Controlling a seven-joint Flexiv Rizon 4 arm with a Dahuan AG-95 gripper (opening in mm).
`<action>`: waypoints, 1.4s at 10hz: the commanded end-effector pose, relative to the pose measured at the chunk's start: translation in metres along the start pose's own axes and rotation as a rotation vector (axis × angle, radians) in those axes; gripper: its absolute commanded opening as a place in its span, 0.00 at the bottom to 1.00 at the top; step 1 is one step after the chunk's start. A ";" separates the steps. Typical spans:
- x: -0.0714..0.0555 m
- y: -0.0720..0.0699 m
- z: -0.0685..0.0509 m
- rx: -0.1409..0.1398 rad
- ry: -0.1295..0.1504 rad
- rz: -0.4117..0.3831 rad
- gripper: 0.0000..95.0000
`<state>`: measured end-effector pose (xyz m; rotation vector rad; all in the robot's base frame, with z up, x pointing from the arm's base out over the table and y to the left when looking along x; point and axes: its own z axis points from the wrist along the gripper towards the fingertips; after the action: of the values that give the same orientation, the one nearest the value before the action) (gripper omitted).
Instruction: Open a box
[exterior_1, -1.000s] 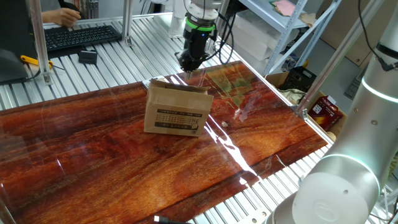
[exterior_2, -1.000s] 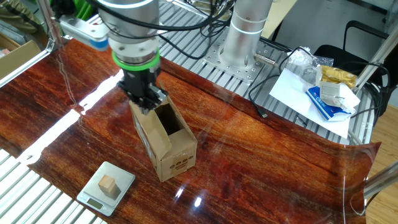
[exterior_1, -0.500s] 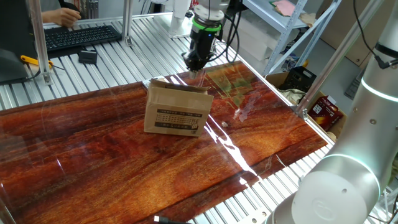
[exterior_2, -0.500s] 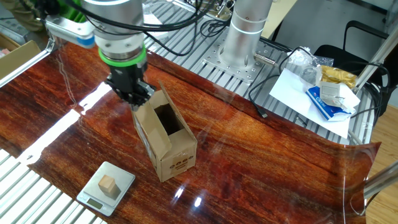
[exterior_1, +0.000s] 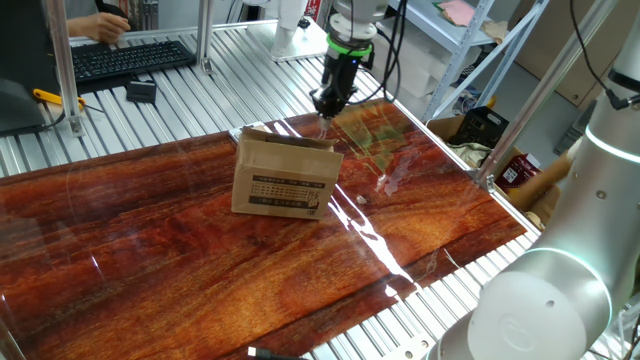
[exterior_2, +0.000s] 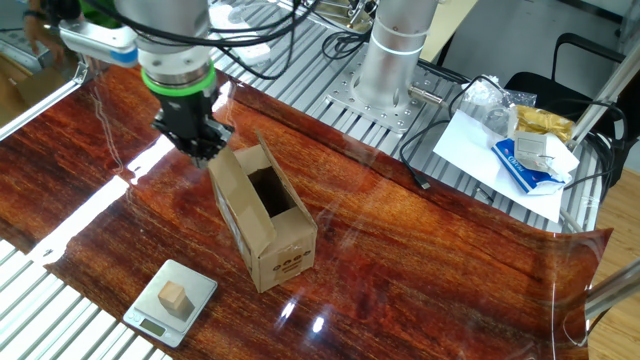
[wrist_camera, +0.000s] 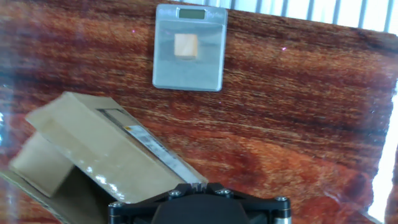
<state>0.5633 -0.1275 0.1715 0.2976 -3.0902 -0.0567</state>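
Observation:
The box (exterior_1: 285, 180) is a small brown carton lying on the wooden table (exterior_1: 200, 270), with black print on its long side. Its top is open: a dark inside (exterior_2: 270, 190) shows and one flap (exterior_2: 240, 165) stands up. My gripper (exterior_1: 325, 106) hovers just past the box's far end, above and clear of it, with its fingers shut together on nothing. In the other fixed view the gripper (exterior_2: 200, 152) hangs off the box's (exterior_2: 265, 215) upper-left corner. In the hand view the box (wrist_camera: 93, 155) lies below and left of the gripper (wrist_camera: 193, 185).
A small scale (exterior_2: 172, 300) with a wooden cube (exterior_2: 176, 297) sits near the box's end; the hand view shows the scale (wrist_camera: 188, 68) too. Papers and a blue packet (exterior_2: 525, 150) lie beside the arm base (exterior_2: 390, 50). A keyboard (exterior_1: 130, 55) and a second arm (exterior_1: 540, 300) flank the table.
My gripper has drawn back from the box's far flap, staying shut. The flap now stands raised; the box itself has not shifted.

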 end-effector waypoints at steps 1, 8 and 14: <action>0.003 -0.010 0.005 0.000 0.001 -0.018 0.00; -0.002 -0.034 0.025 -0.012 -0.003 -0.051 0.00; -0.010 -0.039 0.057 -0.040 -0.045 -0.037 0.00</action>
<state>0.5786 -0.1616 0.1122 0.3586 -3.1338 -0.1289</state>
